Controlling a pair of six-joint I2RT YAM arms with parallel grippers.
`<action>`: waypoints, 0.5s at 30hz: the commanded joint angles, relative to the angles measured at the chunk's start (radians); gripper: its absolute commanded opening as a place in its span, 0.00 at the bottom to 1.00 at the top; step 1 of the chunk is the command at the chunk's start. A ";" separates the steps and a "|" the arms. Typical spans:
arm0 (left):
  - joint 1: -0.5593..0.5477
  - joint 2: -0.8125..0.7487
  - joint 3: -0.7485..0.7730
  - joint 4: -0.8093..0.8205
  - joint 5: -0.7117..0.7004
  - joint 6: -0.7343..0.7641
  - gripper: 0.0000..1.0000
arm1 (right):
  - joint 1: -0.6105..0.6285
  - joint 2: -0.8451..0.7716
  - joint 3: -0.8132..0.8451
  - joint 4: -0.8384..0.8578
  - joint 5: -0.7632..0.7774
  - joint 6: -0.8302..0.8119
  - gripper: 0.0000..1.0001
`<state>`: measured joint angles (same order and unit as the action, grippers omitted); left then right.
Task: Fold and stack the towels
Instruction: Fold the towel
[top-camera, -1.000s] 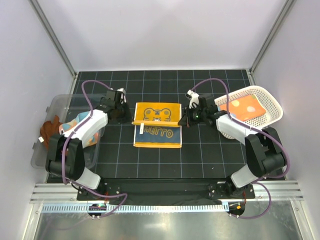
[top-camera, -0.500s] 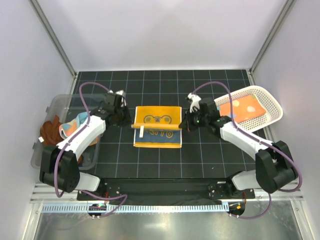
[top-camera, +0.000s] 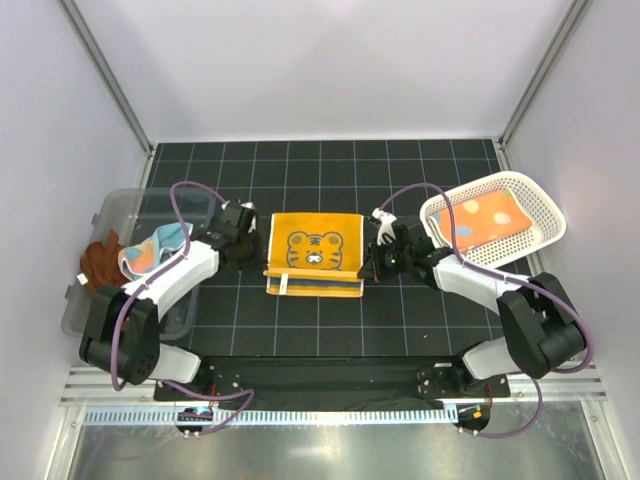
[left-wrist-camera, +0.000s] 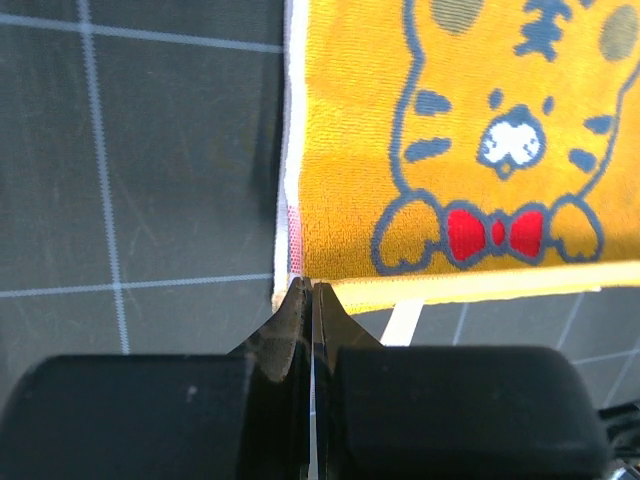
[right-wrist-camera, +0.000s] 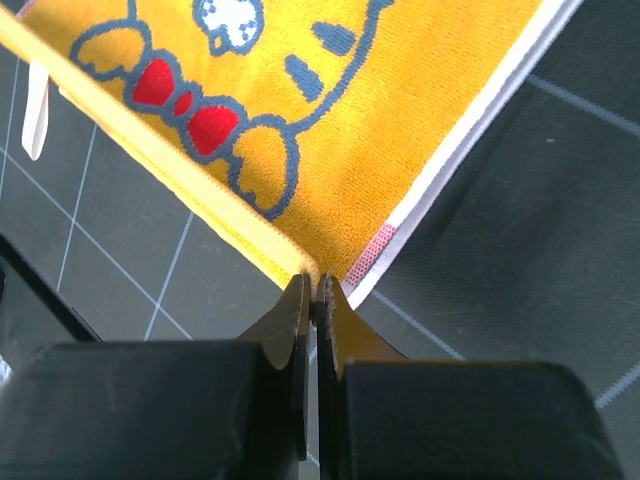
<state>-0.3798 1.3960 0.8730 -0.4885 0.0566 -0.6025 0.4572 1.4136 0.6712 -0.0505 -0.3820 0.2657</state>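
1. yellow terry cloth sits at the tips of my left pincer (left-wrist-camera: 308, 295). its jaws are pressed together on the near left corner of the yellow tiger towel (left-wrist-camera: 470, 150), right where the folded edge ends.
2. my right pincer (right-wrist-camera: 312, 285) is clamped tight in the same way. it nips the near right corner of that towel, and the thick yellow hem runs straight into its tips.
3. between my two pincers the towel is still held up at its near edge, tiger face up, the red bow toward me. a white label (left-wrist-camera: 403, 322) pokes out from under the near edge, just beside my left pincer.
4. from above, a narrow strip of a lower layer shows along the near edge, under the layer i hold.
5. the towel rests in the middle of the black gridded surface (top-camera: 320, 170), with both my arms bent inward to it.
6. off to my right, apart from this towel, a white perforated basket (top-camera: 545, 205) holds an orange polka-dot towel (top-camera: 485, 218).
7. off to my left, a clear bin (top-camera: 115, 215) holds a light blue towel (top-camera: 160, 240) bunched with something orange.
8. a rust-brown towel (top-camera: 97, 262) is bunched at the bin's outer side. i cannot tell whether it lies inside or hangs over the wall.
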 joint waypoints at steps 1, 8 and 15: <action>0.002 0.009 -0.009 0.008 -0.098 -0.006 0.00 | 0.020 -0.012 -0.015 0.044 0.025 0.015 0.02; -0.004 0.014 -0.048 0.037 -0.129 -0.032 0.00 | 0.029 -0.010 -0.050 0.092 0.037 0.040 0.07; -0.021 0.035 -0.051 0.039 -0.130 -0.043 0.01 | 0.037 0.005 -0.071 0.113 0.045 0.066 0.11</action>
<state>-0.3992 1.4261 0.8276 -0.4618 -0.0097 -0.6403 0.4927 1.4143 0.6086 0.0319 -0.3759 0.3218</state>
